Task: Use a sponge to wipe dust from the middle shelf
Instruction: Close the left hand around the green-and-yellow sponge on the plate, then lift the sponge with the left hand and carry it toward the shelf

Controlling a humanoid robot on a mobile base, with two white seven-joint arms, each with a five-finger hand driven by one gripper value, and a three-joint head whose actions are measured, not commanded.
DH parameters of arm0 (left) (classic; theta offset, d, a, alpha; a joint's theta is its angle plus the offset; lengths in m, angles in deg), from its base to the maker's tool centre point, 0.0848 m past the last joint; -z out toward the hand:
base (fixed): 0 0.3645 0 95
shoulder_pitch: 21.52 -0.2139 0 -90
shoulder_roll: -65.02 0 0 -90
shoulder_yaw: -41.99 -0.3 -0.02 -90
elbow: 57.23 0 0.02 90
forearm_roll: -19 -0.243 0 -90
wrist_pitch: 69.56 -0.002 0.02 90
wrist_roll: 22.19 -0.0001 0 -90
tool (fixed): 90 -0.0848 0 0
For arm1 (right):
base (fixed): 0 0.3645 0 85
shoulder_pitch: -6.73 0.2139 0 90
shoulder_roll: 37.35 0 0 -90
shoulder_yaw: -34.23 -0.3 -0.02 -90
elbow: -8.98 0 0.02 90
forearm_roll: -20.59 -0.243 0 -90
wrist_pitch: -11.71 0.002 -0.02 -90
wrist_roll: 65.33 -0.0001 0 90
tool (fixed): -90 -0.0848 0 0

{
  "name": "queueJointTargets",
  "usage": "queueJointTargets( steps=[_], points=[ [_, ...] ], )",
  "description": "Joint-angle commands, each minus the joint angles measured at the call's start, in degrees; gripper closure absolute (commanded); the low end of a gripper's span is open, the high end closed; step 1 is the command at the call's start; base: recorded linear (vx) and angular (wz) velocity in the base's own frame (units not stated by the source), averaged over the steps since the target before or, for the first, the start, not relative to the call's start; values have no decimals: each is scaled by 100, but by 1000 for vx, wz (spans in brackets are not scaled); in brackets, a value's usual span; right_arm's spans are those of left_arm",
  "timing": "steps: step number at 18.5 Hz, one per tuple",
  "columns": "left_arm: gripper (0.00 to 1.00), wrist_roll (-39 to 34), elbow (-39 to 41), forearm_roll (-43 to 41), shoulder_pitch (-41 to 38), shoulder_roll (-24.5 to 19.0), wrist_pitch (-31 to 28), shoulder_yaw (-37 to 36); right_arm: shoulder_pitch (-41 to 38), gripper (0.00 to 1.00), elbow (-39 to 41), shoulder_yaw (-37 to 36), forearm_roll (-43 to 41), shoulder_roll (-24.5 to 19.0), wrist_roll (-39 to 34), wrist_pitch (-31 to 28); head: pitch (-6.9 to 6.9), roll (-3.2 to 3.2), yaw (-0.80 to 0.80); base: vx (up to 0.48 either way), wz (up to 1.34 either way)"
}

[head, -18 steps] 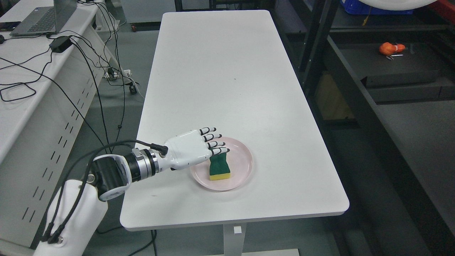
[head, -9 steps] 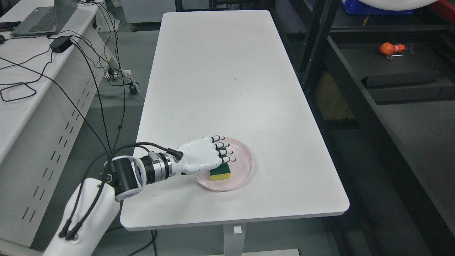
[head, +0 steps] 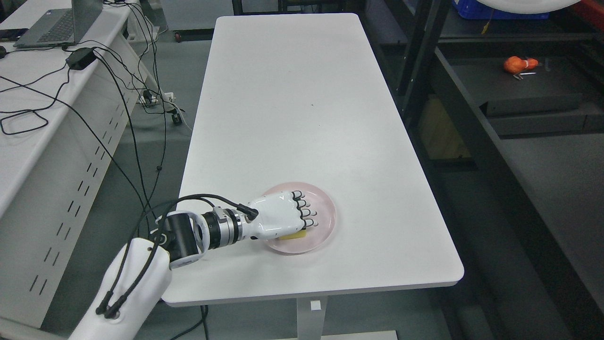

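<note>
Left robot hand (head: 279,216) lowered, fingers curled over yellow foam sponge (head: 293,234) on round pink plate (head: 325,212).

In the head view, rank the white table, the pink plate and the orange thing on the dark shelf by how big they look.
1. White rectangular table.
2. Round pink plate.
3. Small orange object, though it sits farther from the camera on the dark shelf, so its true size is unsure.

I find no legible text, label, brand, number or sign anywhere in my view. My left hand (head: 282,216) bears only a small pale mark on its back, too small to read. The plate (head: 325,222), the counter (head: 292,104) and the laptop (head: 56,23) carry no readable print. The shelf (head: 533,101) shows none either.
</note>
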Motion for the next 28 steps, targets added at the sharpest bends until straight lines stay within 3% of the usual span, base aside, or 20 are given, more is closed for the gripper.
queueJointTargets(
  steps=[1,9,15,20,24,28],
  points=[
    [30,21,-155,-79,3,97,-46,-148,0,0,100,0,0,100,6,-419,0,0,0,0,0],
    [35,-6,-155,-9,-58,106,-344,-104,0,0,100,0,0,100,6,-419,0,0,0,0,0],
    [63,-23,-295,368,-85,106,-327,18,0,0,100,0,0,100,-3,-419,0,0,0,0,0],
    [72,-15,-453,413,-120,97,-300,115,0,0,100,0,0,100,-3,-419,0,0,0,0,0],
    [96,143,-532,851,-120,115,86,255,0,0,100,0,0,100,-3,-419,0,0,0,0,0],
    [100,258,-541,966,-111,255,86,370,0,0,100,0,0,100,-3,-419,0,0,0,0,0]
  ],
)
